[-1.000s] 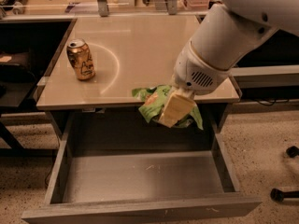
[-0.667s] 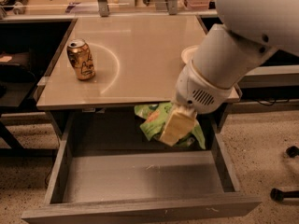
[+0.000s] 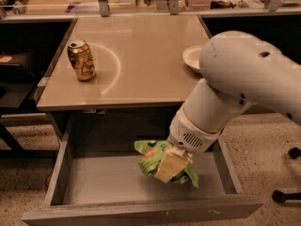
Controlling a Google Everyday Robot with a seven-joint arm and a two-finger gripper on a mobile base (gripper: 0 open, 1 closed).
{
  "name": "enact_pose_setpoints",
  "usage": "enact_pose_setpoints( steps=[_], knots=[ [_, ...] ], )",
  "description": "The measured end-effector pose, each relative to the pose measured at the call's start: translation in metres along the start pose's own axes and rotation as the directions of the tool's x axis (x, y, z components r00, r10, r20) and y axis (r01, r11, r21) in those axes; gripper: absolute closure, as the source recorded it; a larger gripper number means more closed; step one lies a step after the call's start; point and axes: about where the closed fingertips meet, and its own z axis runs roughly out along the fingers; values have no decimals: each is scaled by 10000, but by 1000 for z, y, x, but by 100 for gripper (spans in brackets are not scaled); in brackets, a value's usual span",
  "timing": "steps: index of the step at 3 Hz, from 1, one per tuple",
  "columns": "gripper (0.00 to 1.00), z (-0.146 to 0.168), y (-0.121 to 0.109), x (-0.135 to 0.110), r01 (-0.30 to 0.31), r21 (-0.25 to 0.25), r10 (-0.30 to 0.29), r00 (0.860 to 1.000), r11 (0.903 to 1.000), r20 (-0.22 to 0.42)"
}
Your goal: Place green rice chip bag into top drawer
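The green rice chip bag (image 3: 149, 157) is being clamped by the gripper (image 3: 170, 166) over the top drawer (image 3: 99, 185). A low, gentle release is being called for.

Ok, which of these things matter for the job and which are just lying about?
Job: green rice chip bag, held by the gripper over the open top drawer.
Lying about: gold can, white bowl, on the table.

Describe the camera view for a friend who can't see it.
A white robot arm reaches down, its claw holding a green bag over the floor of an open grey drawer, toward its right side. On the tan table above, a gold can stands at left and a pale plate sits at right.
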Motion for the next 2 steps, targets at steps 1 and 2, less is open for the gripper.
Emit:
enact_pose_setpoints(
  steps=[1,2],
  knots=[
    [100,3,0,2,-20,-15,19,10000,10000,-28],
    [100,12,-1,-4,-18,70,17,9998,10000,187]
  ],
)
